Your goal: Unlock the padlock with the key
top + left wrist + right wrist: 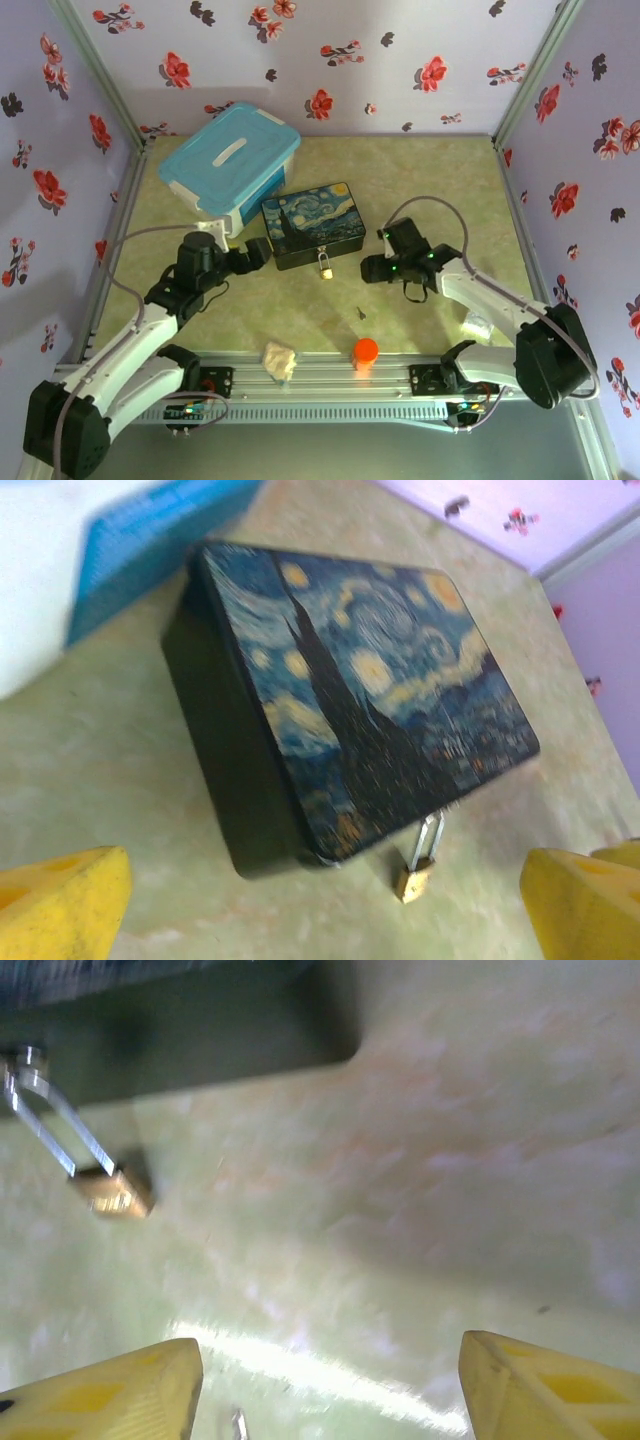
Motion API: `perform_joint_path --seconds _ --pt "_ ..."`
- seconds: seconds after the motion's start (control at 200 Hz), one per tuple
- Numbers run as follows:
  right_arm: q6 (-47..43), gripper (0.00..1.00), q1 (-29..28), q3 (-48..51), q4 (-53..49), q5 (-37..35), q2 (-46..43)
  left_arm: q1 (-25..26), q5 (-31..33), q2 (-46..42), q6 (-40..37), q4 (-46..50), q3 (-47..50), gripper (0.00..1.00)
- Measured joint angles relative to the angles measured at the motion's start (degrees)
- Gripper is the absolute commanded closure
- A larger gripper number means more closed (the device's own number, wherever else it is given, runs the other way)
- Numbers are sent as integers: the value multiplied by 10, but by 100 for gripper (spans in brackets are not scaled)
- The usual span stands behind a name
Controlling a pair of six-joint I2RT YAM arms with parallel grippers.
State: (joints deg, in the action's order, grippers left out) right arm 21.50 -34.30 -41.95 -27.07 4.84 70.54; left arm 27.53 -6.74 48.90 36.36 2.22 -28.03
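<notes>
The small brass padlock (325, 265) hangs by its silver shackle from the front latch of a painted tin box (312, 222). In the left wrist view the padlock (413, 877) hangs from the latch at the box's (370, 690) near edge. My left gripper (258, 250) is open just left of the box, its yellow fingertips (60, 900) wide apart. My right gripper (372, 268) is open low over the mat, right of the padlock (115, 1190), with nothing between its fingers (545, 1385). The slim dark key (361, 313) lies loose on the mat, between the padlock and the orange cap.
A blue-lidded plastic bin (230, 160) stands behind and left of the box. An orange round cap (366, 350) and a crumpled beige lump (280, 358) sit by the front rail. A small clear item (477, 325) lies at the right. Flowered walls close in three sides.
</notes>
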Motion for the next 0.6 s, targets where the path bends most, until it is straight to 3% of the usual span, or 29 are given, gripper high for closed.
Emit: perform_joint_path --seconds 0.225,0.6 --pt "24 58 -94 8 -12 -6 25 52 -5 0 3 5 0 0" --pt "58 64 -161 30 -19 -23 59 73 -10 -3 25 -14 28 0"
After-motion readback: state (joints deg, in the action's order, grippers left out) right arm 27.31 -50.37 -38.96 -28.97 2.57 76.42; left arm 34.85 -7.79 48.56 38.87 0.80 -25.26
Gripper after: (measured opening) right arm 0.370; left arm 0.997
